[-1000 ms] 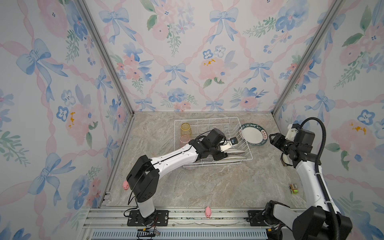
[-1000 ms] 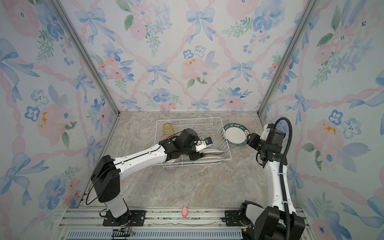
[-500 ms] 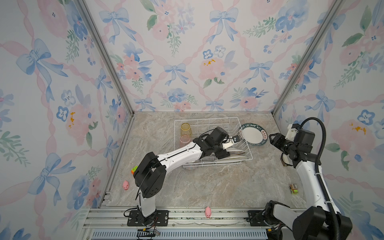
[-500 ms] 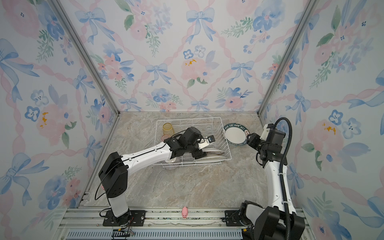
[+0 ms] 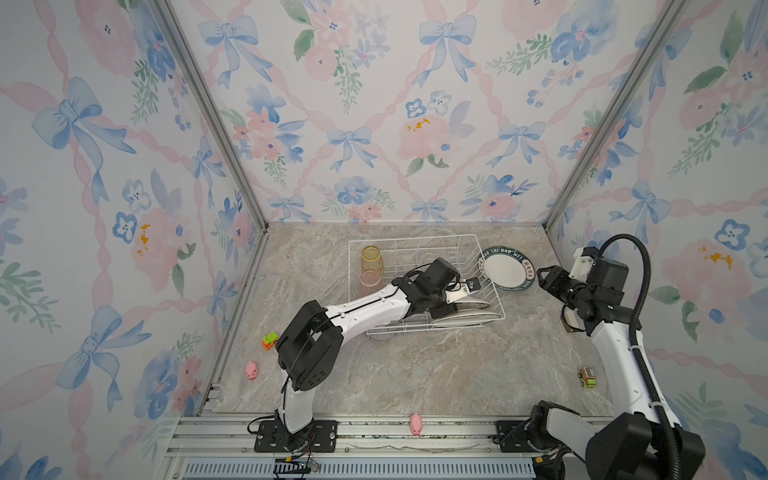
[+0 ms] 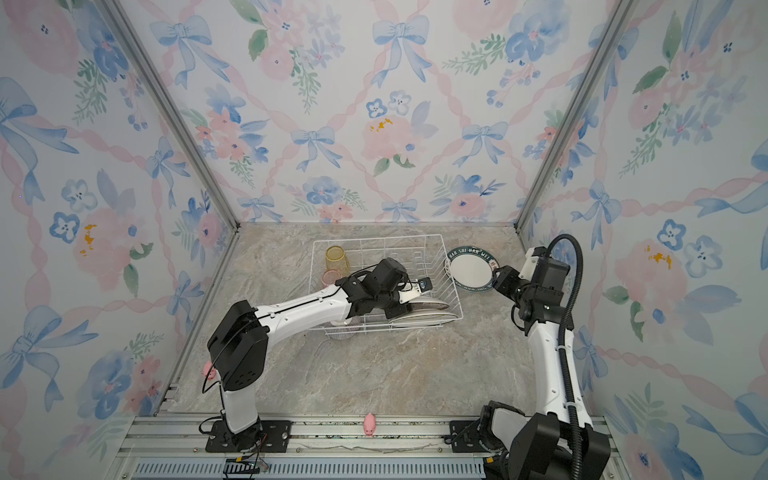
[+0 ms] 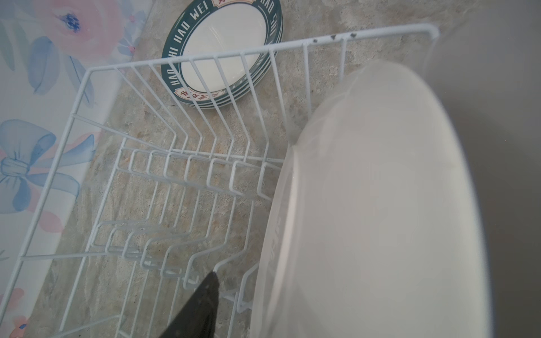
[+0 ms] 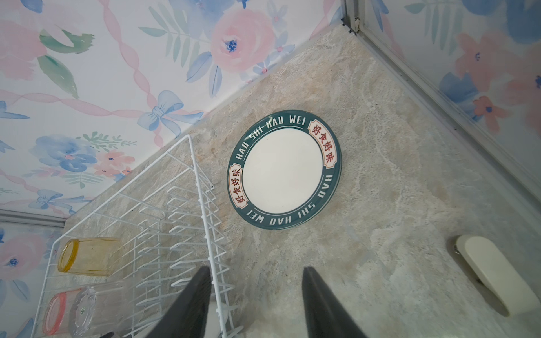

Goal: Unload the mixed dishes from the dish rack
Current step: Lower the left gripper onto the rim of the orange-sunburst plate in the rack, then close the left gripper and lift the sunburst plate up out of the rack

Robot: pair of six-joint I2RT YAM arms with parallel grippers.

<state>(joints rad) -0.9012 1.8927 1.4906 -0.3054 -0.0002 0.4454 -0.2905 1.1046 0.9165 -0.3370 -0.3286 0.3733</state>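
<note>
My left gripper (image 5: 463, 300) reaches into the dish rack (image 5: 415, 240), at the rim of a white plate (image 7: 380, 204) near the rack's front. One finger is hidden, so I cannot tell whether it pinches. My right gripper (image 8: 254, 272) hangs spread and empty over the desk (image 8: 380, 204), near the dark-rimmed plates (image 8: 284, 169) stacked beside the rack.

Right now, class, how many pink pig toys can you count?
2. One pig lies near the left edge of the table; the other pig sits on the front rail. Others may be hidden behind the arms.
</note>
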